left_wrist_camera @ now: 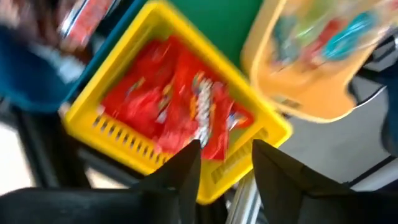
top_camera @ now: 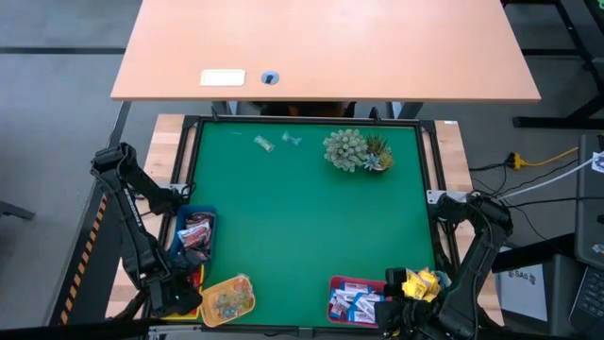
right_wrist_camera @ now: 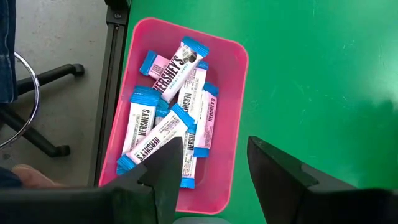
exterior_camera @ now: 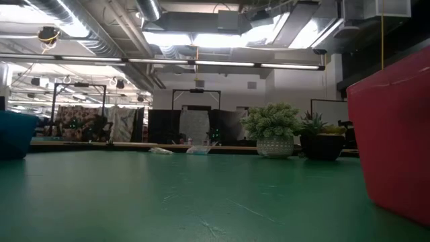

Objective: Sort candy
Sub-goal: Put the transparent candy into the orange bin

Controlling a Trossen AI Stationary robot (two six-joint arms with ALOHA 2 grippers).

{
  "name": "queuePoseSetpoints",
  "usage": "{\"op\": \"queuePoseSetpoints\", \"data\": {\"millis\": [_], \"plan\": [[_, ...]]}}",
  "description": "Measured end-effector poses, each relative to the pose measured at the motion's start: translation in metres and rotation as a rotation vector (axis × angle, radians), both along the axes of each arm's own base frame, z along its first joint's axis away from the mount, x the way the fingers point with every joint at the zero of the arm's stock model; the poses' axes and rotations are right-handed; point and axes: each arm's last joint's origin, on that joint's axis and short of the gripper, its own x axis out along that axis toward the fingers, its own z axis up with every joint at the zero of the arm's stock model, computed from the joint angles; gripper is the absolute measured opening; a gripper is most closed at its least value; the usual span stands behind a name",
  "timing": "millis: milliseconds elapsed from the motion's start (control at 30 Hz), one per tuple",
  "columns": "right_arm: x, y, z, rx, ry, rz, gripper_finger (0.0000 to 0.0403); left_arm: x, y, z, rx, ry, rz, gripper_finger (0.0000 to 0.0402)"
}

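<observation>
My left gripper [left_wrist_camera: 224, 163] is open above a yellow tray [left_wrist_camera: 118, 127] of red-wrapped candy [left_wrist_camera: 177, 99], at the table's near left corner [top_camera: 179, 295]. My right gripper [right_wrist_camera: 214, 163] is open over a pink tray [right_wrist_camera: 233, 81] of blue-and-white candy bars [right_wrist_camera: 177, 118], at the near right [top_camera: 394, 310]. Two clear-wrapped sweets [top_camera: 264, 144] [top_camera: 291, 139] lie loose on the green mat near the far edge. Yellow-wrapped candy [top_camera: 422, 282] sits by the right arm. A blue tray [top_camera: 209, 219] holds dark red candy [top_camera: 193, 234]. An orange tray [top_camera: 247, 304] holds clear-wrapped sweets [top_camera: 226, 300].
A spiky green plant and a pale bushy plant [top_camera: 357, 151] stand on the mat toward the far right. A wooden desk [top_camera: 321, 47] lies beyond the far edge. The mat's middle [top_camera: 302, 227] is bare. In the low view the pink tray's wall [exterior_camera: 396, 148] fills the right side.
</observation>
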Motion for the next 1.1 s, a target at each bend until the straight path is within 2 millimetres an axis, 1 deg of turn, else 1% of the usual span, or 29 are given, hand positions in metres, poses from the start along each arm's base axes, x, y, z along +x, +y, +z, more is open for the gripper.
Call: {"op": "queuePoseSetpoints", "data": {"millis": [167, 333, 467, 600, 700, 833, 967, 1100], "plan": [[0.000, 0.000, 0.000, 0.000, 0.000, 0.000, 0.0179, 0.007, -0.001, 0.001, 0.043, -0.178, -0.023, 0.0163], [0.000, 0.000, 0.000, 0.000, 0.000, 0.000, 0.0179, 0.020, 0.003, 0.002, 0.109, -0.332, 0.025, 0.0189], [0.000, 0.000, 0.000, 0.000, 0.000, 0.000, 0.0179, 0.038, 0.010, 0.005, 0.153, -0.439, 0.005, 0.0204], [0.000, 0.000, 0.000, -0.007, 0.002, 0.013, 0.0179, 0.064, 0.025, 0.007, 0.248, -0.555, -0.006, 0.0208], [0.000, 0.000, 0.000, -0.022, 0.006, 0.043, 0.0179, 0.086, 0.044, 0.009, 0.358, -0.621, -0.026, 0.0208], [0.000, 0.000, 0.000, -0.034, 0.010, 0.067, 0.0179, 0.115, 0.076, 0.011, 0.473, -0.621, -0.141, 0.0208], [0.000, 0.000, 0.000, -0.035, 0.010, 0.069, 0.0179, 0.141, 0.116, 0.012, 0.539, -0.594, -0.209, 0.0208], [0.000, 0.000, 0.000, -0.035, 0.010, 0.069, 0.0179, 0.156, 0.158, 0.011, 0.594, -0.535, -0.293, 0.0208]]}}
